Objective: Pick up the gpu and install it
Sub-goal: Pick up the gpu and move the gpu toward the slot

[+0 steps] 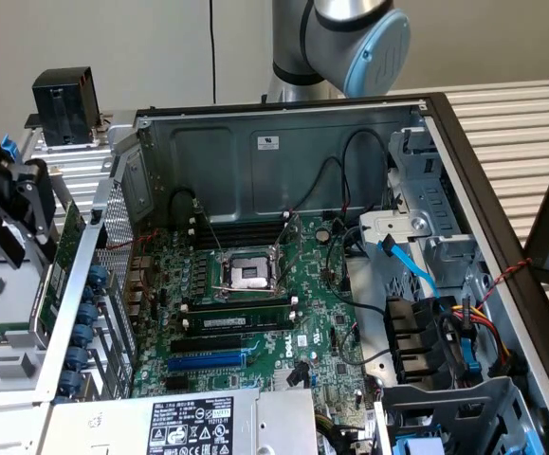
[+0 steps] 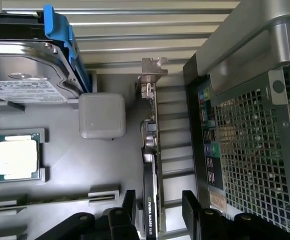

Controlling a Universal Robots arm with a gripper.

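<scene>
I see the tool [image 2: 159, 202] spread wide, straddling the gpu [image 2: 151, 160] without touching it and gripping nothing. The gpu stands on edge just outside the computer case [image 2: 245, 150]. By my reckoning nothing is done yet: the gpu is not lifted, and the blue slot [image 1: 208, 361] inside the case is bare.

Exterior view overlooks the open case [image 1: 236, 161]; wrist view looks down beside it.
</scene>
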